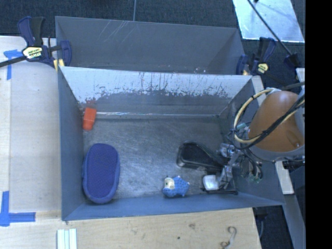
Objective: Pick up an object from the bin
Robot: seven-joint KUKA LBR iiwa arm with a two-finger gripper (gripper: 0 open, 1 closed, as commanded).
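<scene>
My gripper is low in the bin's front right corner, under the orange-domed wrist. A black, rounded, glossy thing lies just left of it, its right end reaching to the gripper. A small white piece on a flat black part lies right beside the gripper's tip, to its lower left. Whether the gripper touches either one is unclear. A small blue and white toy lies further left along the front wall.
A large blue oval pad lies at the front left. A small orange block sits against the back left wall. The right wall is close beside the gripper.
</scene>
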